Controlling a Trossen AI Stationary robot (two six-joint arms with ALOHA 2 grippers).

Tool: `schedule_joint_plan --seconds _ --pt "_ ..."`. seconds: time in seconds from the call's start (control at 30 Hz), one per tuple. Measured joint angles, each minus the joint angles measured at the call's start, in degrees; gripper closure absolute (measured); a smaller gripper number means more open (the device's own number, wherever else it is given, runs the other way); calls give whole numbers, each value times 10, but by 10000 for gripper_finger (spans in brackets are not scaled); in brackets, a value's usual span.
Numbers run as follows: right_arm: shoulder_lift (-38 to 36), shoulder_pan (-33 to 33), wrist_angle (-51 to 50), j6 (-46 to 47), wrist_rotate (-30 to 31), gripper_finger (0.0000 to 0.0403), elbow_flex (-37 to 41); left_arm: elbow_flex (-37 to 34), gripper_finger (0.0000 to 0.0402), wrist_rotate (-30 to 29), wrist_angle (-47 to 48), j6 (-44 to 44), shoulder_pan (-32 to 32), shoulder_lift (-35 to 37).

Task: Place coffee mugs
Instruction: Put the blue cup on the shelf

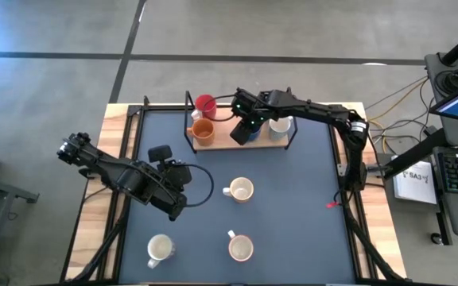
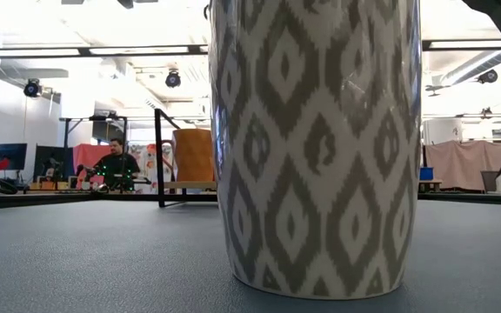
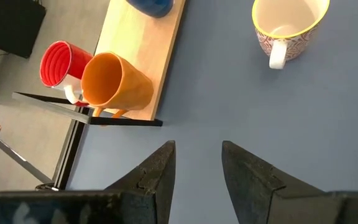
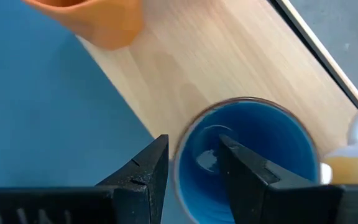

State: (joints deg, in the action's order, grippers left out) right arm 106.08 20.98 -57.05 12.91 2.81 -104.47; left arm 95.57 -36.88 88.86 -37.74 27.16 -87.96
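The right gripper (image 4: 194, 165) straddles the blue mug's (image 4: 247, 155) rim on the wooden rack (image 1: 221, 140), fingers narrowly apart, one inside (placing seems near done); next it must close on the rim. The left gripper (image 3: 197, 171) waits open, empty; only the right wrist view shows the straddle

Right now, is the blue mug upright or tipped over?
Upright: the blue mug stands mouth-up on the wooden shelf, its rim between the right gripper jaws.
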Motion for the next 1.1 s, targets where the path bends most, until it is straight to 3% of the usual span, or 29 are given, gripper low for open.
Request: schedule_joint_plan --seconds 0.53,0.67,0.9,1.1 --pt "30 -4 12 -6 2 286 7 0 288 0 -1 0 0 0" --pt "42 -5 10 -30 2 309 7 0 288 0 -1 0 0 0" --pt "45 -2 0 -87 -3 385 8 0 288 0 0 0 0 0" --pt "37 3 -7 -166 -30 387 8 0 288 0 0 0 0 0"
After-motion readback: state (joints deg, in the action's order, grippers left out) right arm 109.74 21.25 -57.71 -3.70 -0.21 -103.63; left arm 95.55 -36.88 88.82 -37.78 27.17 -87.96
